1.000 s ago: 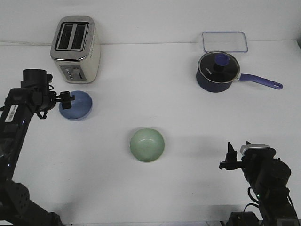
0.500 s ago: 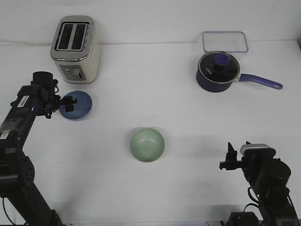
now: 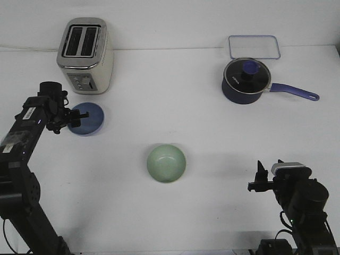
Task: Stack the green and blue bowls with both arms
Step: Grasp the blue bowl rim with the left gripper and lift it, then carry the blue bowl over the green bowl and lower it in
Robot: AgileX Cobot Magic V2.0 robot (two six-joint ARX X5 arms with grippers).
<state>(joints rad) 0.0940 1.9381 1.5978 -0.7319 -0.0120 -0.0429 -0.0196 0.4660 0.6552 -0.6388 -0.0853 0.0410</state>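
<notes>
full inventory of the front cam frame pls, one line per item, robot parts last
Small round matte periwinkle-blue bowl: 1, light blue, left side, in front of the toaster.
Small round matte mint-green bowl: 1, pale green, centre, upright.
Cream and chrome two-slot toaster: 1, far left.
Dark navy lidded saucepan: 1, blue long handle pointing right, far right.
Clear rectangular blue-rimmed lid: 1, behind the saucepan.
White table: 1, under everything.
Left gripper: 1, black, at the blue bowl's left rim.
Right gripper: 1, black, near right, away from both bowls.

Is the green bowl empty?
Yes, empty. The green bowl sits upright and only its bare pale inside shows.
</notes>
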